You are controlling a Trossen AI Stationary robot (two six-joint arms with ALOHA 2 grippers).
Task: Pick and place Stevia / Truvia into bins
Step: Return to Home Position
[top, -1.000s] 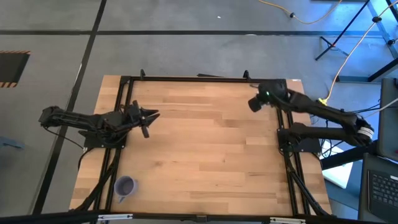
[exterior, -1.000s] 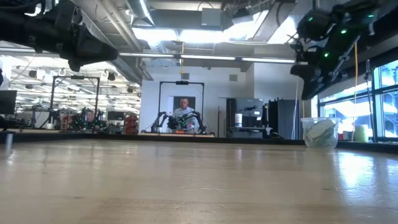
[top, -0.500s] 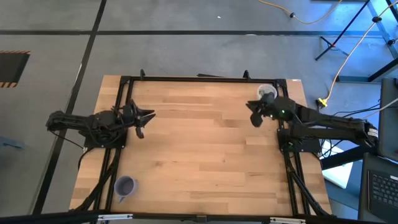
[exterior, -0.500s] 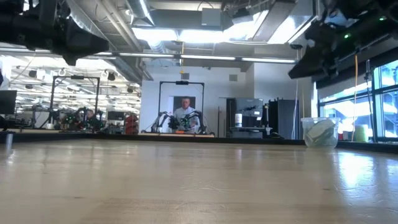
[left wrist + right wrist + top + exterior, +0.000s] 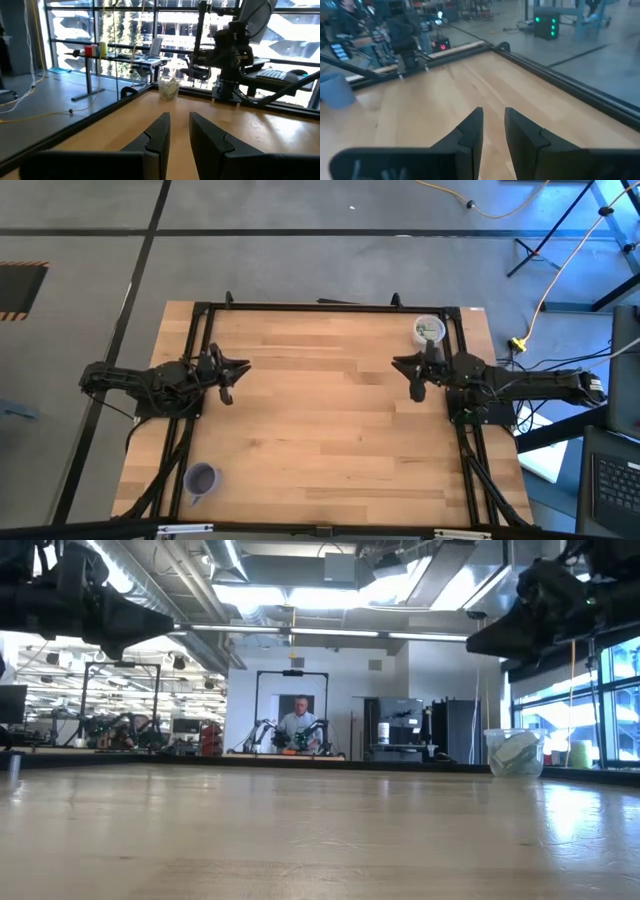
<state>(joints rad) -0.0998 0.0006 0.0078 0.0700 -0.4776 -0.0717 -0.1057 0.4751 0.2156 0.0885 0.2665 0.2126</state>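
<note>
The translucent white cup (image 5: 428,330) stands near the table's far right corner. Pale green and white sachets (image 5: 516,753) lie inside it. This cup also shows in the left wrist view (image 5: 169,89). The purple cup (image 5: 202,477) stands near the near left corner and appears again in the right wrist view (image 5: 335,90). I see no loose sachets on the wood. My left gripper (image 5: 236,370) hovers above the table's left side, open by a narrow gap and holding nothing. My right gripper (image 5: 410,372) hovers just to the near side of the white cup, likewise narrowly open and holding nothing.
A black frame (image 5: 320,306) runs along the table's far edge and both sides. Bare wood (image 5: 320,410) lies between the two arms. In the low view a person (image 5: 296,722) sits far back in the room, beside other robot arms.
My right gripper has drawn back from over the white cup toward the table's near edge, uncovering the cup, and its arm has folded in toward its base. My left gripper has pulled back a little toward the table's left edge.
</note>
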